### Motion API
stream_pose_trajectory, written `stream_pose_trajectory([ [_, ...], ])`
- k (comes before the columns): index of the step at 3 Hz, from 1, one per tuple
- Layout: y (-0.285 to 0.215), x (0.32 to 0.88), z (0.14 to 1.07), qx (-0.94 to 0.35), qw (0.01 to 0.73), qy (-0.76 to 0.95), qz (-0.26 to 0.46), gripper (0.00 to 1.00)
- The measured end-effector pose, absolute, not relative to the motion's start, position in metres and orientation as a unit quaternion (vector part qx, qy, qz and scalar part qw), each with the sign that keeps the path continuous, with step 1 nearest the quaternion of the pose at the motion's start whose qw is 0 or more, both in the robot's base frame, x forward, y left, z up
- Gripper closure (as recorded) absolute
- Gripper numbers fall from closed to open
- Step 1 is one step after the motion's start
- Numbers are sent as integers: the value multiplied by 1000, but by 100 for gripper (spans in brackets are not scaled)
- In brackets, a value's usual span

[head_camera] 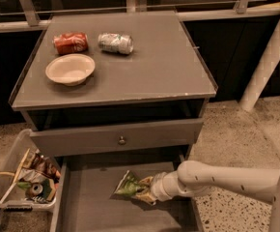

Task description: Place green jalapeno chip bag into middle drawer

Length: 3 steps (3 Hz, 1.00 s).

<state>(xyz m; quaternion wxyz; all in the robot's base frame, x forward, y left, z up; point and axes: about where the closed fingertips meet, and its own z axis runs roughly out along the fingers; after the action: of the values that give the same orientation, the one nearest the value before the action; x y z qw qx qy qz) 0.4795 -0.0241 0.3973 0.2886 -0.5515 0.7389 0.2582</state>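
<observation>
The green jalapeno chip bag (128, 186) juts out just left of the hand (152, 190), which is clamped on its end; both hover low over the middle drawer (89, 209) floor; the robot should lower slightly, then let go, minding the knobbed drawer front (116, 138) above the hand.

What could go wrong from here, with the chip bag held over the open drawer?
1. The gripper holds the green jalapeno chip bag by one end above the middle drawer floor; released here, it may land propped up rather than flat.
2. The arm crosses the drawer's right side; lowering further could bump that wall.
3. The drawer front with the knob sits just above, so a steep lift out could clip it.
</observation>
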Motion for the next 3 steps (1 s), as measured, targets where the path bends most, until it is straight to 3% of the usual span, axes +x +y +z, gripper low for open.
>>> stream_pose_trajectory([
  [1,-21,479,382,-546,291,746,247,100],
  [3,-21,479,384,-546,291,746,247,58],
])
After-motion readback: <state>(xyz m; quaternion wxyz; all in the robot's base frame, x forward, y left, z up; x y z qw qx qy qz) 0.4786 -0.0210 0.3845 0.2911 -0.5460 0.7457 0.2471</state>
